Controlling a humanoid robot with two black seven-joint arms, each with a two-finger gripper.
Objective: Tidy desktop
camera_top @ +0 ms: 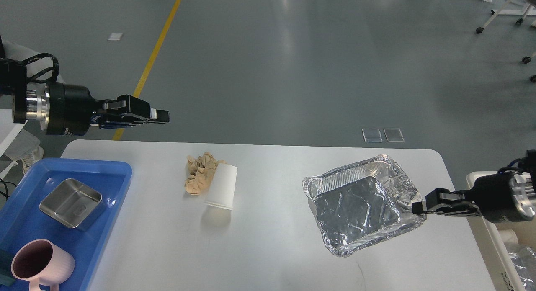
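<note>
Cup (221, 187) position governs the coming move: the white paper cup lies on its side on the desktop (272, 249), left of centre, long axis running near-to-far, rim toward the robot, closed base touching the crumpled brown paper (200, 173) on its far-left side. Left gripper (161, 115) hangs high above the far-left edge of the desktop, fingers pointing right and holding nothing; whether the fingers are parted or closed cannot be told from this side-on view. From that gripper the cup lies below, nearer the robot and somewhat right. Right gripper (416, 207) sits at the near-right rim of the foil tray (360, 207) and appears pinched on the rim, well apart from the cup. Judgement: the left arm is the nearer one for the cup and the paper; a grasp across the cup's width should suit its axis. Blue tray (106, 173) at the left already holds a steel dish (70, 204) and a pink mug (39, 263).
</note>
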